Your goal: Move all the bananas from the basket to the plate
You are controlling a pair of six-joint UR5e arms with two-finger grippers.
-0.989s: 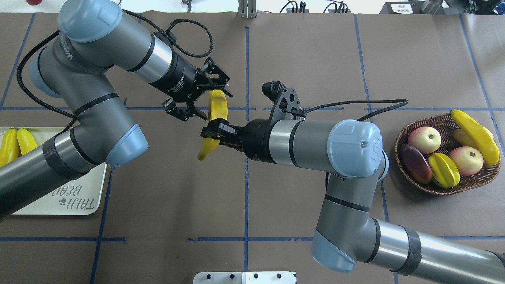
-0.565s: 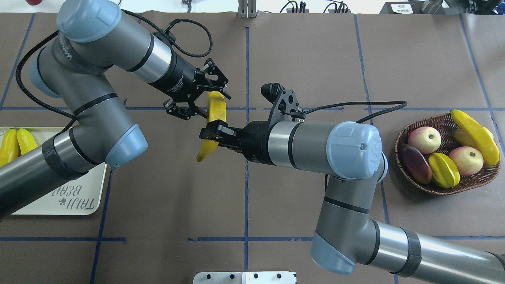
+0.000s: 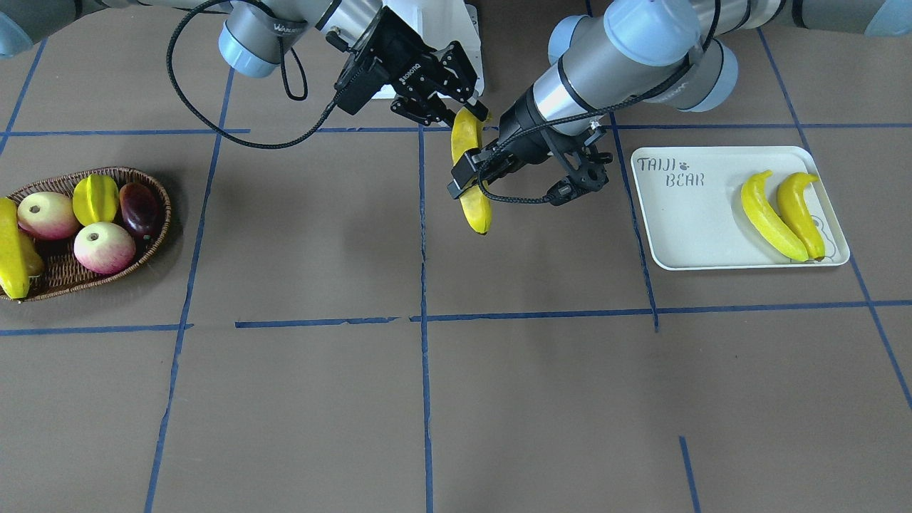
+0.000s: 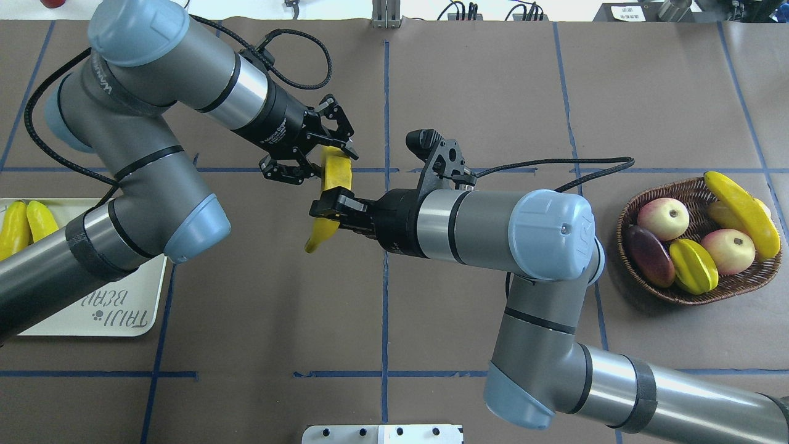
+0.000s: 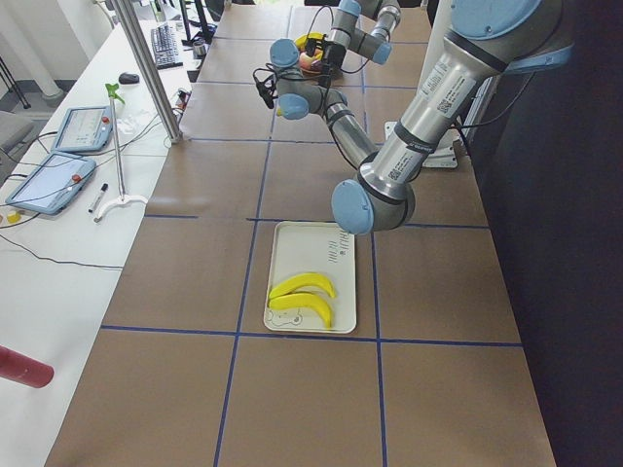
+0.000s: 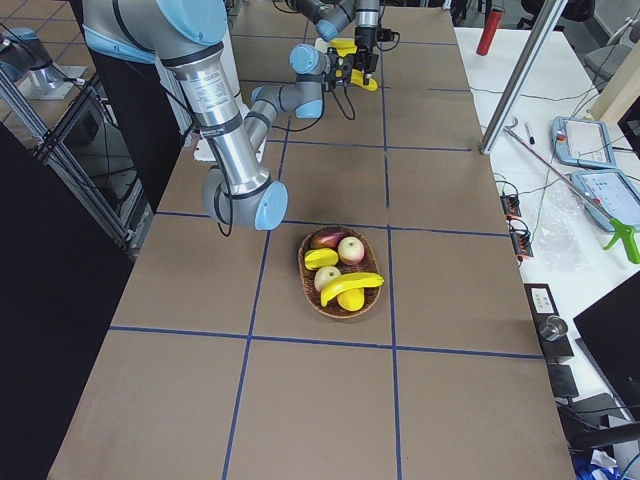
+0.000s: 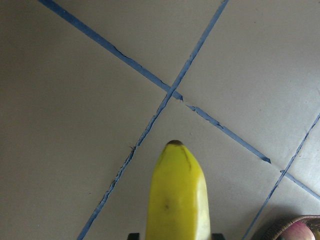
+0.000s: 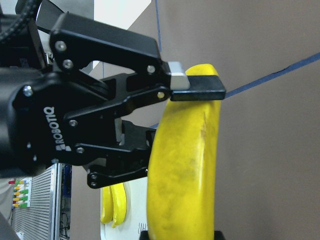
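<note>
My right gripper (image 4: 325,209) is shut on a banana (image 4: 317,233) and holds it in the air over the table's middle. The banana also shows in the front view (image 3: 475,208). My left gripper (image 4: 336,166) reaches in from the left, its pads against the banana's far end. The left wrist view shows the banana's tip (image 7: 175,190) sticking out past them. Two bananas (image 3: 766,214) lie on the plate (image 3: 684,221) at my left. One banana (image 4: 743,213) lies across the basket (image 4: 715,300) at my right, with a yellow fruit partly hidden under it.
The basket also holds two apples (image 4: 662,219), a starfruit (image 4: 693,266) and a dark red fruit (image 4: 650,256). A black cable (image 4: 573,161) trails from my right wrist towards the basket. My left arm covers part of the plate (image 4: 151,290) in the overhead view.
My left gripper's jaws have narrowed from wide open onto the banana's far end. My right gripper has moved slightly left with the banana.
</note>
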